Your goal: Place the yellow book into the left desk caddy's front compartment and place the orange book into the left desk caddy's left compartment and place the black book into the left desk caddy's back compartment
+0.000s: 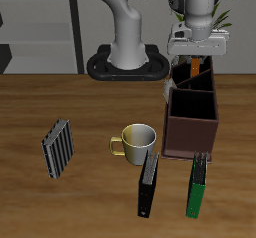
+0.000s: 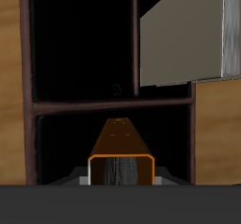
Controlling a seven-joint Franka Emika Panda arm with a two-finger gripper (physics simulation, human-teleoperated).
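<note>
Exterior view. The end effector (image 1: 197,57) hangs directly above the rear part of the caddy (image 1: 192,132), its fingers clenched on the orange book (image 1: 196,67). The book stands on end, long axis vertical, its lower part already below the caddy's rim; only a short orange strip shows beneath the fingers. Which rear section it occupies cannot be told from this view. The caddy's large section, on the counter-front side of the end effector, appears dark inside. Forward of the end effector and below it on the counter (image 1: 60,92) stand the black book (image 1: 149,183) and a green book (image 1: 198,187), side by side but apart, both upright, spines facing the counter's front edge. A mug (image 1: 136,140) stands just beside the caddy, near the black book's far end. A striped book (image 1: 58,147) stands well apart from the end effector, upright, set at an angle.

Wrist view. The orange book (image 2: 120,157) is seen end-on between the fingers, pale page edges inside an orange cover rim, its long axis running away from the camera down into a dark section of the caddy (image 2: 113,104), bounded by partitions. A pale grey-tan book with a lighter edge, the yellow book (image 2: 184,41), stands in the neighbouring section past a partition, clear of the end effector.
</note>
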